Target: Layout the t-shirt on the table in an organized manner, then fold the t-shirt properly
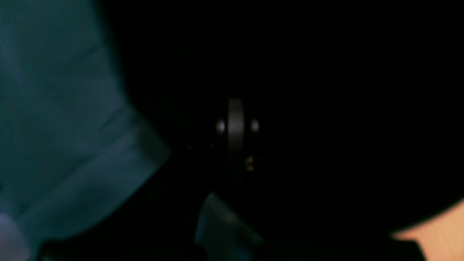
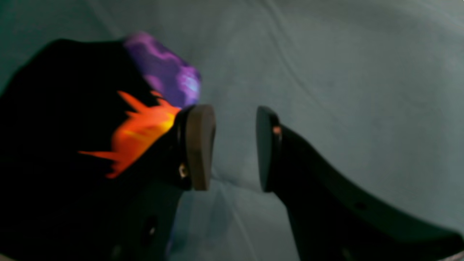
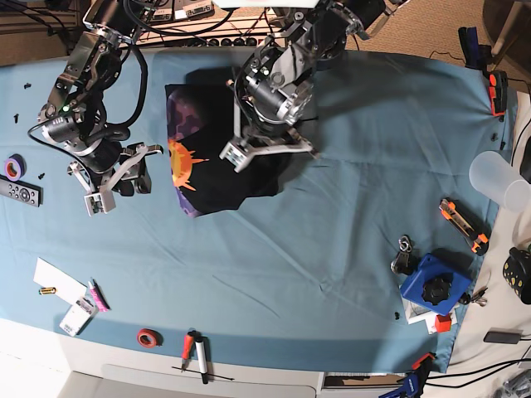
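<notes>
Now t-shirt [image 3: 217,157] bunched under left jaws [image 3: 267,152], clenched on it; right jaws [image 2: 235,148] released, beside its edge

The blue-clothed table [image 3: 332,232] carries the t-shirt [image 3: 207,178] at ten o'clock, a red tape roll [image 3: 148,337] and a screwdriver [image 3: 188,347] at seven.
</notes>
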Controlling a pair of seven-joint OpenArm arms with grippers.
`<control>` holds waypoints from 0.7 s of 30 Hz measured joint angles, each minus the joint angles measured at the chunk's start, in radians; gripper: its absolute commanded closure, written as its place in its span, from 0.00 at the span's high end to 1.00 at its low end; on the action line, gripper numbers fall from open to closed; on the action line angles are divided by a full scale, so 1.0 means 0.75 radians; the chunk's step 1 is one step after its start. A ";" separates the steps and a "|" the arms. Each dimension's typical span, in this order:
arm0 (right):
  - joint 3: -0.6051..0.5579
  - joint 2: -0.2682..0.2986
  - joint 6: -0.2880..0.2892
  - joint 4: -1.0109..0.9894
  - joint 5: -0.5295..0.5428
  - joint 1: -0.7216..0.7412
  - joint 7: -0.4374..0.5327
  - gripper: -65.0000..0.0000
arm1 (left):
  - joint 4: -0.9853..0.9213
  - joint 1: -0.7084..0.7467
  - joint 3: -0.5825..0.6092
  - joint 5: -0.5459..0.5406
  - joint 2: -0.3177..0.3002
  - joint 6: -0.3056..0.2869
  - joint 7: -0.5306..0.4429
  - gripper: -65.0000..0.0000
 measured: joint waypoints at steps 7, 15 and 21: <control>-0.001 0.000 0.111 0.000 0.220 0.000 -0.079 0.31 | 0.033 0.081 -0.002 0.016 -0.101 0.037 -0.003 0.00; -0.001 0.000 0.126 0.000 0.283 -0.002 -0.140 0.31 | 0.044 0.130 -0.002 0.055 -0.148 0.041 -0.014 0.00; -0.056 0.000 0.125 -0.134 0.284 -0.005 -0.137 0.31 | 0.214 0.130 -0.002 0.088 -0.148 0.044 -0.045 0.00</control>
